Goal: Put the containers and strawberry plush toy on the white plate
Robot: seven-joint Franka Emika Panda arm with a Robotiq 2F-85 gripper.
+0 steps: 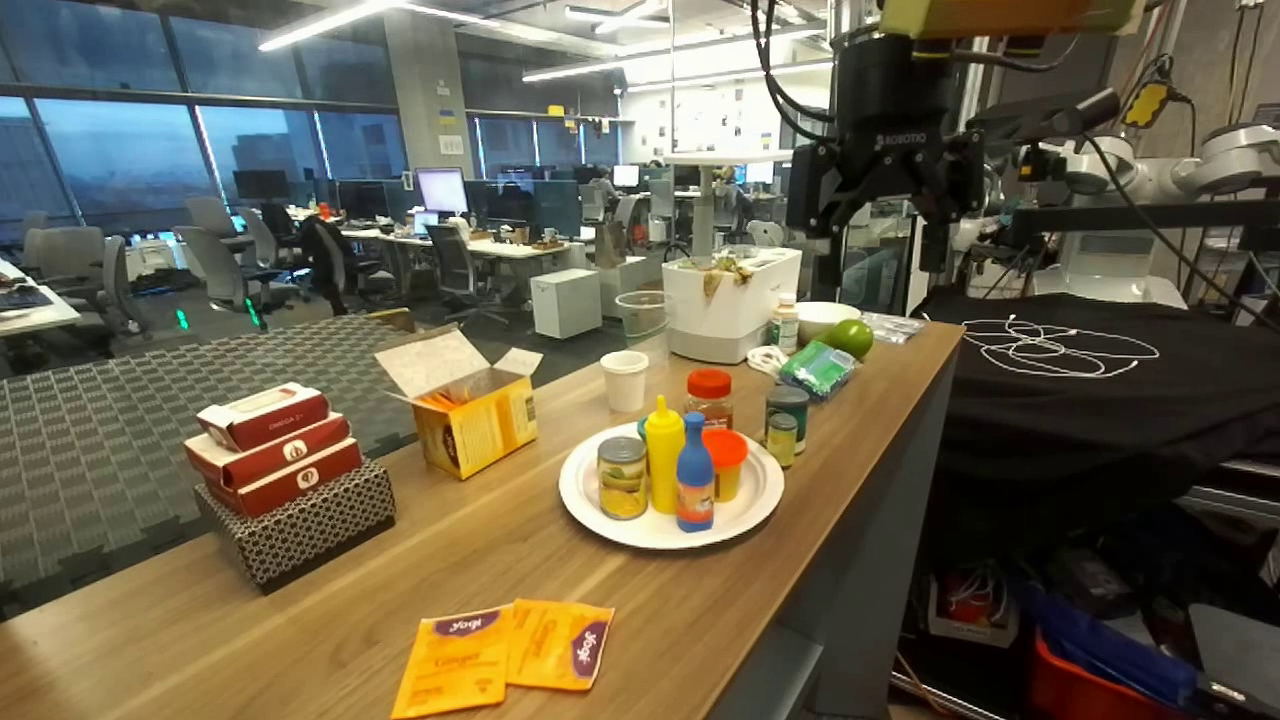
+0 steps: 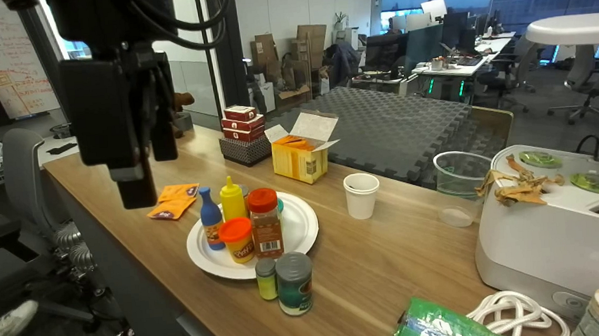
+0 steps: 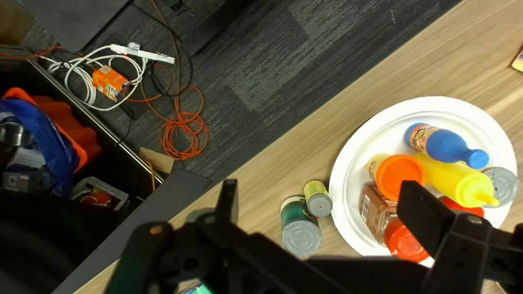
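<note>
Containers (image 2: 266, 228) on white plate (image 2: 300, 221), one tub (image 2: 238, 242) labelled Play-Doh, yogi Ginger sachets (image 1: 480, 652) nearby, ROBOTIQ-lettered hand (image 1: 882, 262), jaws wide apart

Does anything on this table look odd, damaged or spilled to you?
Yes, one thing: brown, curled leaves lie on top of the white planter and hang partly over its edge. They look dried out, perhaps from a dead plant. I see no spill.
</note>
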